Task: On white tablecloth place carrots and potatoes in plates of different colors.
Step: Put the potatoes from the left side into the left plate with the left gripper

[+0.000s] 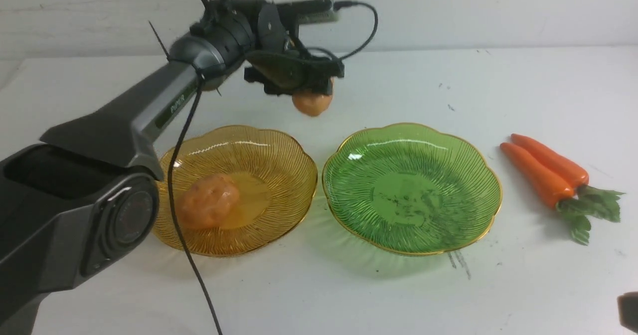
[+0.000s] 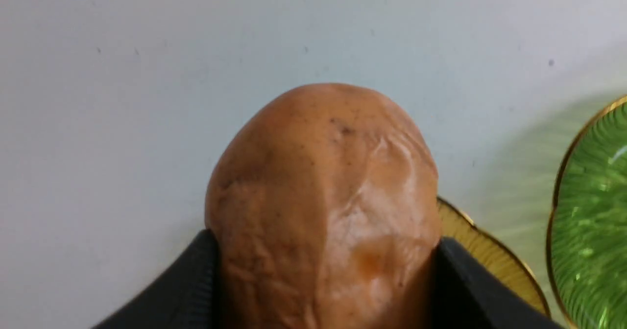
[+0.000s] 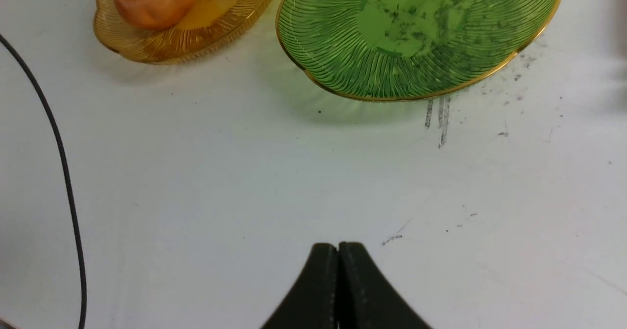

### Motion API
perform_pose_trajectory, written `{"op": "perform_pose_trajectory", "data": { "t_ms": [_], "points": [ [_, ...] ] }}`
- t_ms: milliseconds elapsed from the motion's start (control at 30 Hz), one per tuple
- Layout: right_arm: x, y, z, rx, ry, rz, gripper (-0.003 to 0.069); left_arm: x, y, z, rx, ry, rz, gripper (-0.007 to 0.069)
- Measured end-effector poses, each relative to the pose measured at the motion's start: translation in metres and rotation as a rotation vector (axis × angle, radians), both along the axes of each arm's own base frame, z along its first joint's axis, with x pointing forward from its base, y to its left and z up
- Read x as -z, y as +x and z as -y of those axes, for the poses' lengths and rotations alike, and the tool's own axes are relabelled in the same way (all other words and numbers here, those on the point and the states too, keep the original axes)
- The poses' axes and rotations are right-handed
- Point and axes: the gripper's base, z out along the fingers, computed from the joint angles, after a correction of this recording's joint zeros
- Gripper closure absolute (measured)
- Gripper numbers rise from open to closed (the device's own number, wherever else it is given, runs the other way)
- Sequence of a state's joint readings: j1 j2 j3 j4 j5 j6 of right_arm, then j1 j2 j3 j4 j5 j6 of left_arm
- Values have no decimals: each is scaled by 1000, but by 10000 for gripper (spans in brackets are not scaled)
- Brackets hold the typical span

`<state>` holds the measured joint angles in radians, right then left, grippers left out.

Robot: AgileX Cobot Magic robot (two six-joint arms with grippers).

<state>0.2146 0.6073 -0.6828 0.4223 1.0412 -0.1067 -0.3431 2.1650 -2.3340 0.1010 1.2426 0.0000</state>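
My left gripper (image 1: 310, 91) is shut on a tan-orange potato (image 1: 312, 103) and holds it in the air behind the gap between the two plates. In the left wrist view the potato (image 2: 325, 206) fills the middle between the black fingers (image 2: 470, 285). A second potato (image 1: 207, 200) lies in the amber-yellow plate (image 1: 279, 145), also seen in the right wrist view (image 3: 156, 0). The green plate (image 1: 448, 150) is empty. The carrots (image 1: 546, 170) lie on the white tablecloth (image 1: 319, 295) to the right of the green plate. My right gripper (image 3: 338, 250) is shut and empty over bare cloth near the front.
A black cable (image 1: 192, 255) hangs from the left arm across the amber plate's left part down to the front edge. Dark scuff marks (image 1: 461, 264) lie just in front of the green plate. A white wall runs behind the table.
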Motion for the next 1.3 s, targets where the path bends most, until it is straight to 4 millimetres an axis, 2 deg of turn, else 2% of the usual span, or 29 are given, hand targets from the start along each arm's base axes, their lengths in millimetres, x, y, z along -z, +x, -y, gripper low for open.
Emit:
{"op": "perform_pose_trajectory", "data": {
  "t_ms": [100, 200, 233, 300, 433, 500, 800, 900, 1033, 1133, 1200, 1300],
  "points": [
    [0, 0, -1, -3, 19, -5, 674, 27, -16, -2, -1, 1, -146, 211],
    [-1, -1, -3, -8, 39, -11, 674, 44, -27, -1, -7, -26, -235, 211],
    [-1, -1, -3, -10, 45, -12, 674, 56, -30, 0, -9, -31, -286, 211],
    [-1, -1, -3, -10, 45, -12, 674, 72, -31, 1, -13, -33, -339, 211],
    [-3, 1, -3, 2, 51, 14, 674, 92, -26, 5, -19, -36, -385, 204],
    [-3, 2, -3, 8, 49, 24, 674, 101, -24, 7, -20, -45, -409, 170],
    [-2, 9, -2, 27, 35, 10, 674, 112, -22, 8, -21, -37, -430, -1],
    [-4, 21, -2, 44, -8, -27, 674, 112, -22, 8, -21, -37, -430, -48],
    [-8, 38, 2, 83, -95, -70, 674, 110, -22, 8, -21, -39, -426, -58],
    [-13, 54, 5, 121, -165, -120, 674, 102, -24, 7, -19, -46, -407, -1],
    [-15, 66, 9, 160, -214, -154, 674, 90, -27, 6, -17, -54, -383, 81],
    [-16, 90, 15, 214, -277, -221, 674, 61, -37, 3, -11, -76, -324, 354]
  ]
}}
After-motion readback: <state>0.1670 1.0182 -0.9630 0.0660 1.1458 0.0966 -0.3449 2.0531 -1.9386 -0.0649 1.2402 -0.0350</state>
